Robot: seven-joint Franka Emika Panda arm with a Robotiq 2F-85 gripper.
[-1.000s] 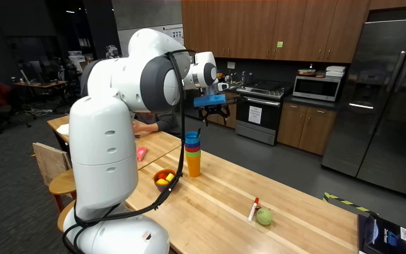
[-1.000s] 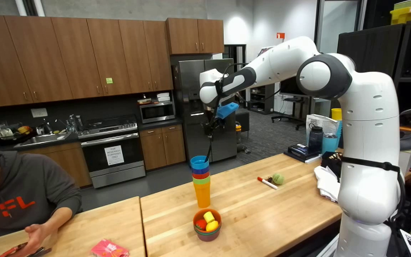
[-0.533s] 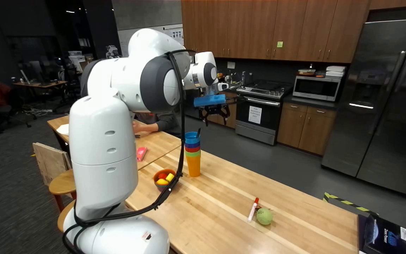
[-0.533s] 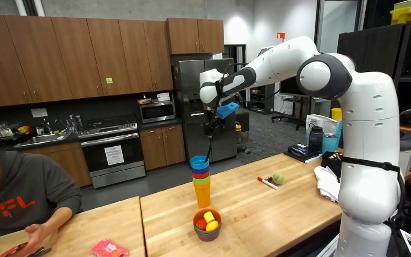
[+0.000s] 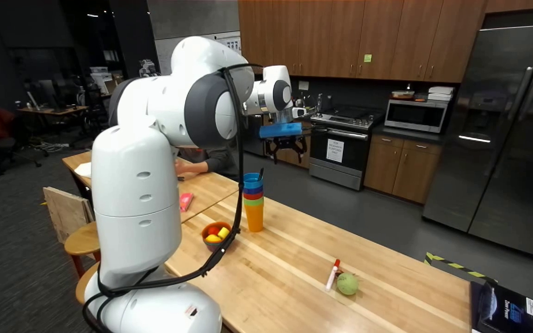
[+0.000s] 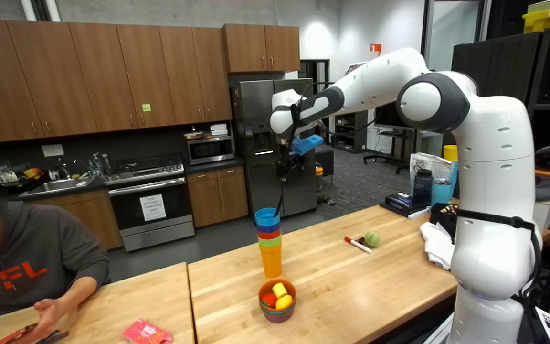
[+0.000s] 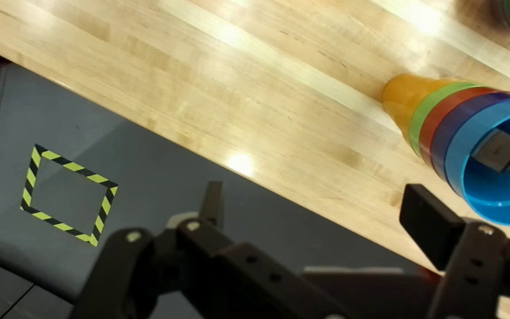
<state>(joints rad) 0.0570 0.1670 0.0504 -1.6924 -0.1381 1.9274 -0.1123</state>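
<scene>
Empty gripper [image 7: 317, 204], its jaws parted wide, hangs above and to one side of the cup stack [image 6: 269, 242].
Movement here probably calls for a slow, level pace, the nearer finger kept clear of the blue cup [image 6: 268, 221] on top, since a nudge could tip so tall a stack. Below the jaws: five cups by colour and, inside the top one, one item [image 7: 498, 150], kind unclear; beyond them, one nest of bowls [image 6: 277, 316] bearing three play foods [image 6: 284, 302]; well apart from the jaws, one marker [image 6: 357, 245], one ball [image 6: 372, 239].
</scene>
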